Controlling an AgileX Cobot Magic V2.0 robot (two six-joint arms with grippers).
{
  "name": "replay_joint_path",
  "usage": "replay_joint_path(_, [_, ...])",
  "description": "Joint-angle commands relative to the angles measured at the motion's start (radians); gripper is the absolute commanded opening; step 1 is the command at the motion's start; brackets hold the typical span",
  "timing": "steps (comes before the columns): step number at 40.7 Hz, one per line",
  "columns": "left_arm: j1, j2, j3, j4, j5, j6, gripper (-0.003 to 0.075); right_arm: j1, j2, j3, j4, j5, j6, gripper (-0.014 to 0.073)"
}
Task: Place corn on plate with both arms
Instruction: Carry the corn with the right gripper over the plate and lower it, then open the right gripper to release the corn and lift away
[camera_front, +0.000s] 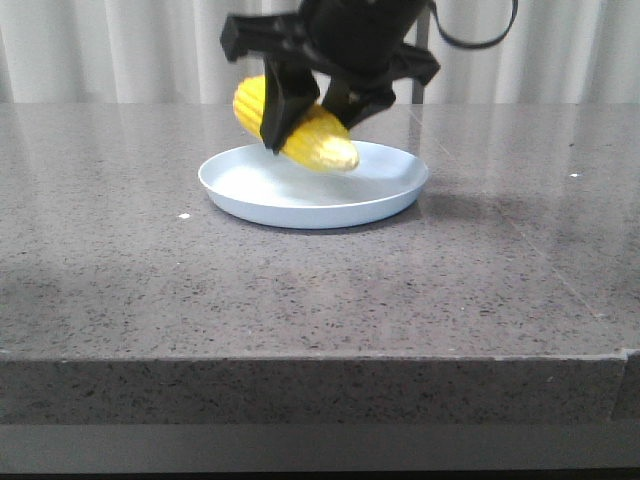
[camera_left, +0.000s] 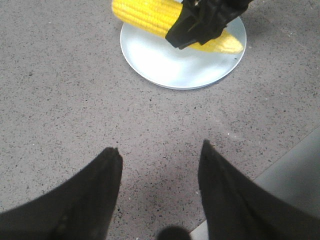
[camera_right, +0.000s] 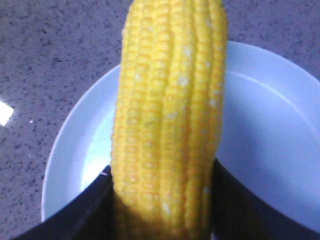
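The yellow corn (camera_front: 322, 143) hangs tilted just above the pale blue-white plate (camera_front: 300, 208), its paler tip pointing down towards the plate's right half. My right gripper (camera_front: 312, 120) is shut on the corn's middle from above. In the right wrist view the corn (camera_right: 170, 100) fills the space between the right gripper (camera_right: 162, 170) fingers, with the plate (camera_right: 270, 130) below. The left wrist view shows the left gripper (camera_left: 160, 152) open and holding nothing, over bare table well short of the plate (camera_left: 170, 65), the corn (camera_left: 142, 15) and the right gripper (camera_left: 200, 25). The left gripper is outside the front view.
The plate sits on a grey speckled stone table (camera_front: 300, 300) whose front edge (camera_front: 300, 355) is near the camera. A table edge (camera_left: 285, 165) also runs close to the left gripper. Pale curtains (camera_front: 100, 50) hang behind.
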Motion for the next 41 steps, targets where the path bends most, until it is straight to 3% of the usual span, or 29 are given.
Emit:
replay_joint_path(1, [-0.008,-0.004,-0.025,-0.006,-0.062,-0.009,0.0355,-0.016,-0.038,-0.024,0.008,-0.09,0.051,0.0278])
replay_joint_path(5, [-0.008,-0.004,-0.025,-0.006,-0.062,-0.009,0.0355,-0.018,-0.034,-0.024,0.008,-0.106,0.076,0.0284])
replay_joint_path(8, [-0.008,-0.004,-0.025,-0.006,-0.062,-0.009,0.0355,-0.018,-0.033,-0.024,0.008,-0.104,0.076,0.0339])
replay_joint_path(16, [-0.008,-0.004,-0.025,-0.006,-0.062,-0.009,0.0355,-0.018,-0.033,-0.024,0.008,-0.094,0.076,0.0661])
replay_joint_path(27, [-0.008,-0.004,-0.025,-0.006,-0.062,-0.009,0.0355,-0.018,-0.133,-0.026,-0.085,-0.051,0.073,0.0645])
replay_joint_path(41, [-0.008,-0.004,-0.025,-0.006,-0.062,-0.009,0.0355,-0.018,-0.467,0.011,-0.252,0.247,0.013,0.0645])
